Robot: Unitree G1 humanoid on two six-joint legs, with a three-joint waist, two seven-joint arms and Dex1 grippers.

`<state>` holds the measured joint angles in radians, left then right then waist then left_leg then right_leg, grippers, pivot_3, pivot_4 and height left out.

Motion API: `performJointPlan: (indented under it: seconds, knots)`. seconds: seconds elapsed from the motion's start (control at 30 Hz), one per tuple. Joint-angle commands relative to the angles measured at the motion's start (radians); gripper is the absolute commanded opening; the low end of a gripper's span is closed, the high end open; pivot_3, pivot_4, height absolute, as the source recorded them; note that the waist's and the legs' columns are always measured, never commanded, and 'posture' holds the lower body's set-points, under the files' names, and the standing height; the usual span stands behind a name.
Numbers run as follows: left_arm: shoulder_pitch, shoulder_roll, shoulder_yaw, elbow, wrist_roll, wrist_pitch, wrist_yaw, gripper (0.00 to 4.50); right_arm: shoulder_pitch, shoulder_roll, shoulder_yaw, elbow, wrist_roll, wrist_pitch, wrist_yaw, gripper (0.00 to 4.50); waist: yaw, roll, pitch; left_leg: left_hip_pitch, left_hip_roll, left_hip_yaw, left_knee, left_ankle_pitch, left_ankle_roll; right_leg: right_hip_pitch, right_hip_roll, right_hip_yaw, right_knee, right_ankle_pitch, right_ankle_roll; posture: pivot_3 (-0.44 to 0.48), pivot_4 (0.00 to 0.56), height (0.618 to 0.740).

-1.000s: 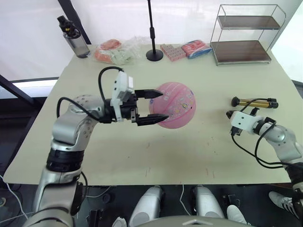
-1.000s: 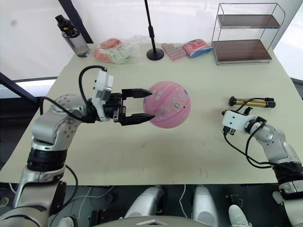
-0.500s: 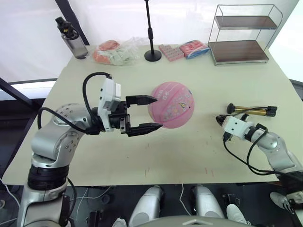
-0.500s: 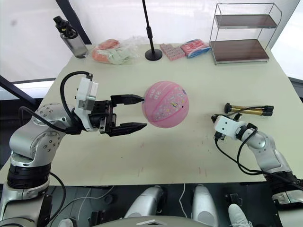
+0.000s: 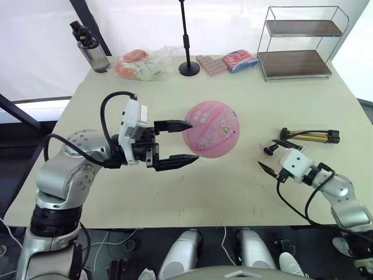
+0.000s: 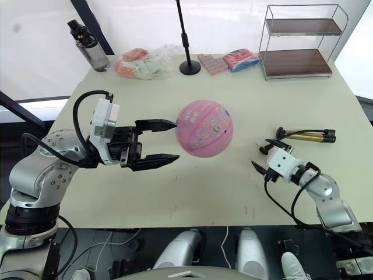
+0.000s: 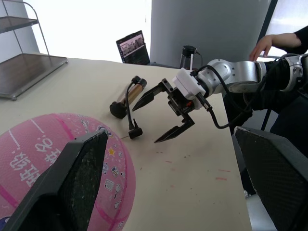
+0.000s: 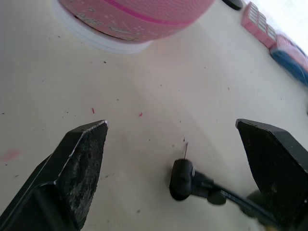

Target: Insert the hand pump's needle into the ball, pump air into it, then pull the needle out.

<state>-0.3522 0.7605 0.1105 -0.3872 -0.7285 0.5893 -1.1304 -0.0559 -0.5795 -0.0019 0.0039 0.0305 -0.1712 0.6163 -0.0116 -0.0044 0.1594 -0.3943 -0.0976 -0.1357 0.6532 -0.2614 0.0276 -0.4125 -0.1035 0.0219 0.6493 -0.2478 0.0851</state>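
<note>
The pink ball (image 5: 211,129) rests on a white ring (image 8: 98,42) at mid-table. My left gripper (image 5: 187,142) is open, its fingertips at the ball's left edge; whether they touch it I cannot tell. To the ball's right lies the hand pump (image 5: 309,137), gold with black caps, flat on the table. Its black hose curls to the needle (image 8: 186,150) and black fitting (image 5: 267,150), which lie loose on the table. My right gripper (image 5: 267,155) stands wide open around the fitting without gripping it. The left wrist view shows this gripper (image 7: 145,125) open too.
A wire shelf (image 5: 303,41) stands at the back right. Along the back edge are a black stand (image 5: 188,67), pink-blue packets (image 5: 228,61), a plastic bag (image 5: 143,63) and a bottle (image 5: 90,49). A person's hand (image 7: 262,45) is beyond the table's right side.
My right gripper has opened and let go of the needle fitting, which now lies on the table, and the arm has drawn back toward the front edge. The left gripper backed slightly off the ball.
</note>
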Motion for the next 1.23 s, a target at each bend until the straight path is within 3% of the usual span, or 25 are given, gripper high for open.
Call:
performJointPlan:
  seconds: [0.03,0.27,0.43,0.67,1.0,1.23]
  knots:
    - [0.044,-0.017,0.047,-0.036,-0.001,-0.049,0.031,4.50,0.048,0.017,-0.082,-0.061,0.121,-0.009,0.008,4.45,-0.002,0.000,0.000,0.000,0.000,0.001,0.000,0.000,0.000,0.000,0.000,0.001,0.001,0.000,0.000,0.000,0.150,0.740]
    - [0.214,-0.058,0.103,-0.020,0.056,-0.170,0.082,4.50,0.141,0.018,-0.180,-0.086,0.331,0.107,0.089,4.45,0.001,0.000,0.000,0.005,0.000,0.004,0.000,0.000,0.000,0.001,0.000,0.005,0.006,0.000,0.000,0.000,0.150,0.740]
    - [0.346,-0.117,0.141,0.041,0.170,-0.305,0.160,4.50,0.175,-0.032,-0.248,0.024,0.351,0.044,0.189,4.45,0.002,0.000,0.000,0.012,0.001,0.005,0.000,-0.002,0.003,0.006,0.000,0.005,0.008,0.001,-0.002,0.000,0.150,0.740]
    - [0.523,-0.150,0.192,0.138,0.215,-0.383,0.192,4.50,0.158,-0.074,-0.299,0.175,0.396,-0.018,0.332,4.45,-0.001,-0.001,0.001,0.015,0.004,0.006,0.000,-0.002,0.004,0.008,0.003,0.006,0.007,0.001,-0.003,0.000,0.150,0.740]
    - [0.646,-0.162,0.230,0.289,0.284,-0.507,0.203,4.50,0.136,-0.092,-0.335,0.277,0.456,-0.030,0.484,4.45,0.002,-0.001,0.000,0.014,0.005,0.006,0.000,-0.002,0.004,0.008,0.003,0.006,0.006,0.002,-0.003,0.000,0.150,0.740]
    - [0.636,-0.152,0.232,0.368,0.325,-0.599,0.195,4.50,0.118,-0.105,-0.343,0.333,0.454,-0.042,0.528,4.45,0.004,-0.001,0.000,0.014,0.005,0.007,0.000,-0.002,0.004,0.008,0.002,0.006,0.007,0.002,-0.003,0.000,0.150,0.740]
